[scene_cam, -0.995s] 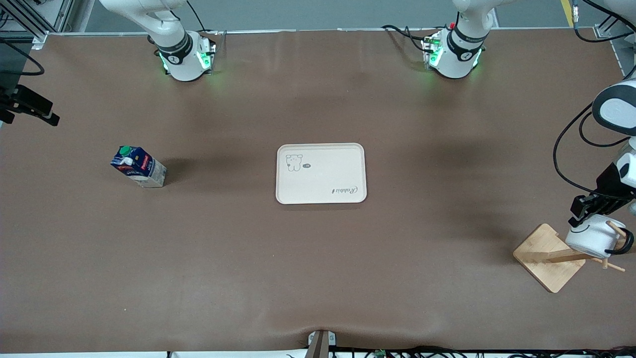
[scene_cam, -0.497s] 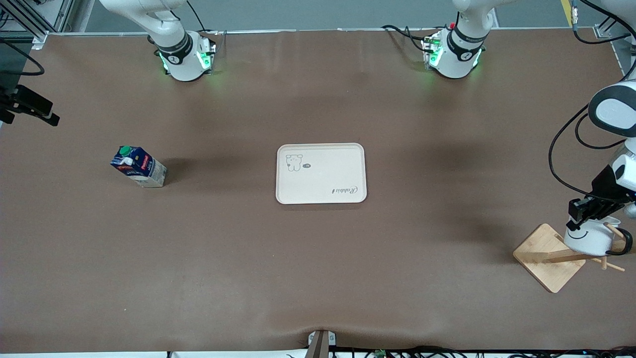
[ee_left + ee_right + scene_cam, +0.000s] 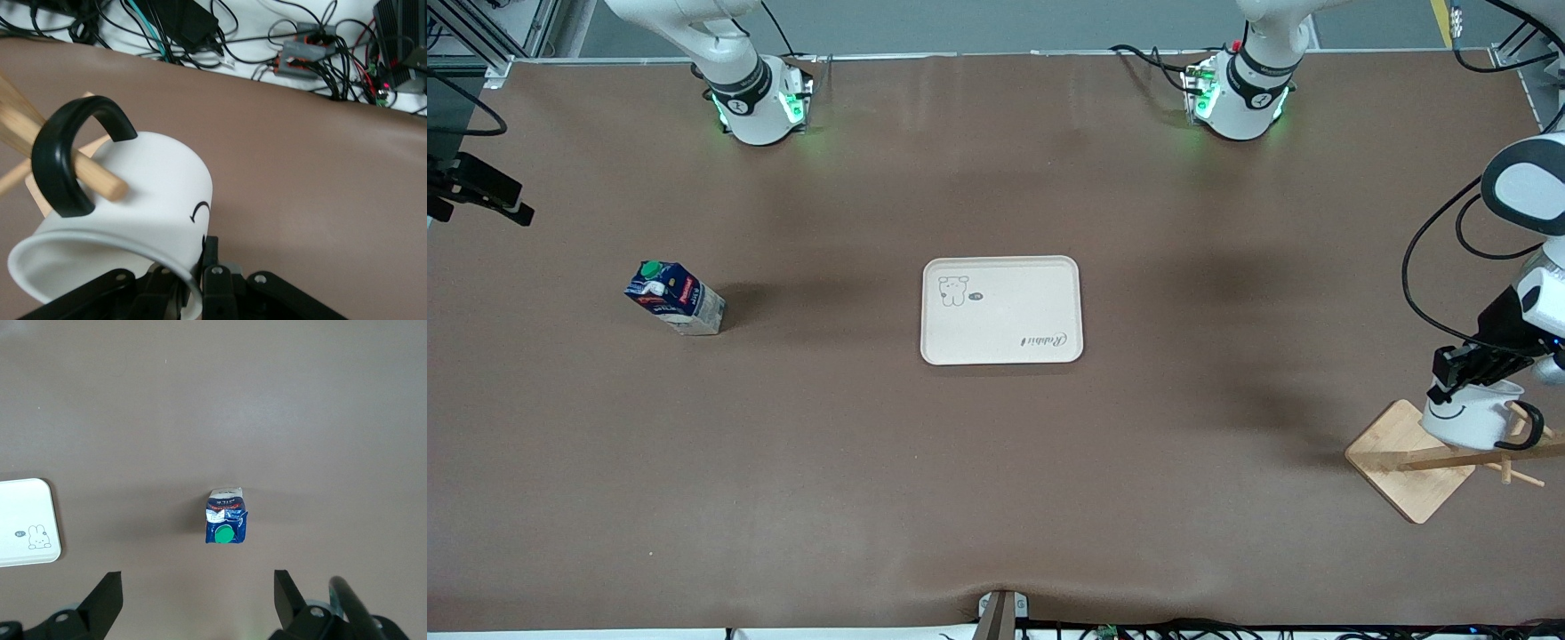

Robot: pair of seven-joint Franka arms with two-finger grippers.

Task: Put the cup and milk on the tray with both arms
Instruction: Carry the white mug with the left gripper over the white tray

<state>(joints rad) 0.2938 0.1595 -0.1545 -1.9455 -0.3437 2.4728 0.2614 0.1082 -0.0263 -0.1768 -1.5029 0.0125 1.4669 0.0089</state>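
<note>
Nearest, at the left arm's end of the tabletop (image 3: 996, 498), the wooden rack (image 3: 1409, 458) stands with one peg (image 3: 93, 175) through the cup's handle. The left gripper (image 3: 1463, 369) pinches the cup (image 3: 1467, 420) by its rim. Farther back, the tray (image 3: 1001, 310) lies mid-table. The milk (image 3: 676, 298) stands toward the right arm's end, with the right gripper (image 3: 197, 603) spread wide above it.
</note>
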